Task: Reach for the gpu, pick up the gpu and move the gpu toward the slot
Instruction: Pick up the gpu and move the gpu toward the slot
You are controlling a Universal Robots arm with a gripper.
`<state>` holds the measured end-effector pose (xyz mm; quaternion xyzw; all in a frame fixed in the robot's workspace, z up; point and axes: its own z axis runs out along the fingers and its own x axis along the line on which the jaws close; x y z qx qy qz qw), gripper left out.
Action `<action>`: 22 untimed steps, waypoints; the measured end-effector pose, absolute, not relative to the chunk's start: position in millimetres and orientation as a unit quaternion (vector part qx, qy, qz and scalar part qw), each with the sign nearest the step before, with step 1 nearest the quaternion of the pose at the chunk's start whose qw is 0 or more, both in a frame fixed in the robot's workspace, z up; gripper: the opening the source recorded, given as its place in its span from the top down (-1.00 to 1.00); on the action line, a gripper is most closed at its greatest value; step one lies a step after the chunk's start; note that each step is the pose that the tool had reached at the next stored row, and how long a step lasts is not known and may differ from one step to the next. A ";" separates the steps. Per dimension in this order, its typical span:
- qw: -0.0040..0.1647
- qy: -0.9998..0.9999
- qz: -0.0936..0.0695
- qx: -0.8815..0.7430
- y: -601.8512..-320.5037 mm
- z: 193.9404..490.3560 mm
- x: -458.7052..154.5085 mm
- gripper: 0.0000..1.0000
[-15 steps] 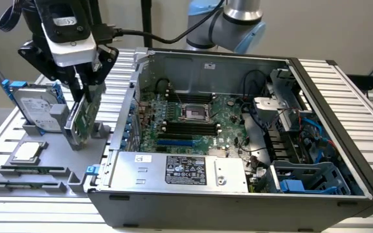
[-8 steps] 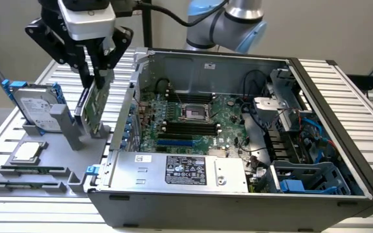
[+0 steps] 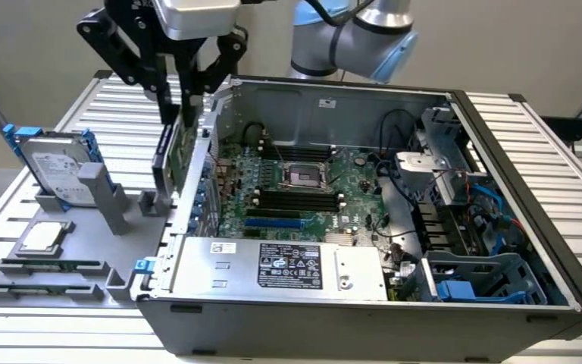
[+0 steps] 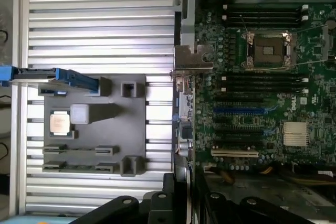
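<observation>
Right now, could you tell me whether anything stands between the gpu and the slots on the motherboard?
The gpu hangs edge-on from the gripper, outside the open case. The case's rear wall stands between it and the motherboard with its slots. Above that wall, nothing visible blocks the way.

Lighting is bright, even and diffuse in both views, with soft, weak shadows beside the grey holder (image 3: pixel 89 227). Glare whitens the ribbed table (image 4: pixel 100 14) in the wrist view and washes out the case edge (image 4: pixel 181 93). The gripper (image 4: pixel 178 203) appears dark and slightly blurred.
</observation>
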<state>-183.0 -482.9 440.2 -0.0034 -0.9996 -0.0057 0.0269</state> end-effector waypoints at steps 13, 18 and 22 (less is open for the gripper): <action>0.027 -1.000 -0.006 -0.003 -479.4 431.2 -123.8 0.47; 0.027 -1.000 -0.006 -0.003 -476.9 426.5 -101.1 0.47; 0.027 -1.000 -0.006 -0.003 -473.3 422.9 -83.1 0.47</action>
